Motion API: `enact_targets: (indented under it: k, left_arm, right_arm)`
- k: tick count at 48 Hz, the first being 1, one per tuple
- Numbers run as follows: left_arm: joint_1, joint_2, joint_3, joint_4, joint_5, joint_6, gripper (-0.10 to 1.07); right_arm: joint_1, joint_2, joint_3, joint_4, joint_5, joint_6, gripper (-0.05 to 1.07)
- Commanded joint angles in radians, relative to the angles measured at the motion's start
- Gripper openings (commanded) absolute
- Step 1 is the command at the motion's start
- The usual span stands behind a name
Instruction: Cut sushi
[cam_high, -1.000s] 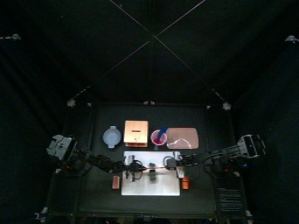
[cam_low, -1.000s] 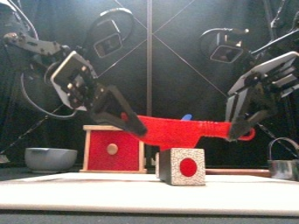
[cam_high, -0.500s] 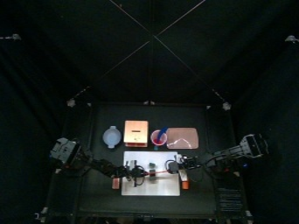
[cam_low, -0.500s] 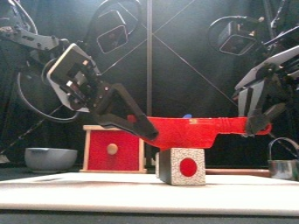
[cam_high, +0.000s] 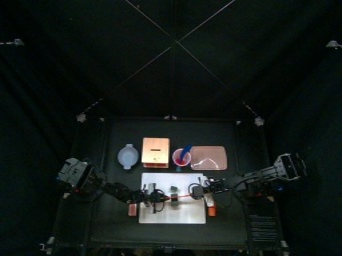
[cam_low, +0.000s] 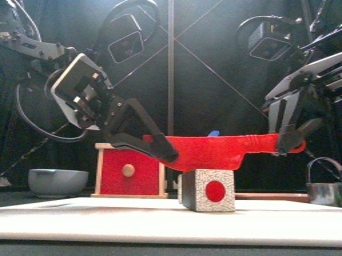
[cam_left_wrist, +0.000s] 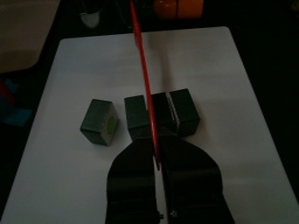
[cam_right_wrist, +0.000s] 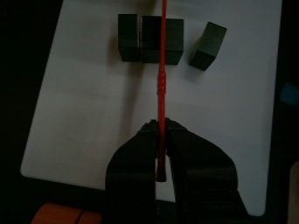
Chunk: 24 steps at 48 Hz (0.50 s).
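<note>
Sushi (cam_left_wrist: 149, 114) sits mid-frame in the left wrist view on the white board (cam_left_wrist: 70, 70): one piece split off at left (cam_left_wrist: 100, 121), main dark block beside it, apparently two pieces still side by side. In the front view, left gripper (cam_low: 158, 148) comes down from upper left, fingers clamped on one end of the red knife (cam_low: 221, 150); right gripper (cam_low: 283, 140) at right edge, fingers clamped on the other end. Blade spans level between them, just above the block in the front view; contact can't be confirmed. Judgement: roll is a light, hard toy block, may drag or tip with the blade. No spare gripper to hold it, so take hold of the knife ends only, press straight down, even load both sides. Red box (cam_low: 130, 170) and grey bowl (cam_low: 58, 181) stand behind on the worktop at lower left.
</note>
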Motion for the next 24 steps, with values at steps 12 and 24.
enact_targets:
  k: [12,24]
  left_arm:
    - [-0.006,0.026,-0.003,-0.002,0.009,0.003,0.24]
    - [-0.003,0.041,0.008,-0.003,0.018,0.003,0.24]
  right_arm:
    - [0.006,0.032,-0.012,0.008,-0.003,-0.003,0.09]
    - [0.011,0.081,-0.012,0.032,-0.006,-0.003,0.09]
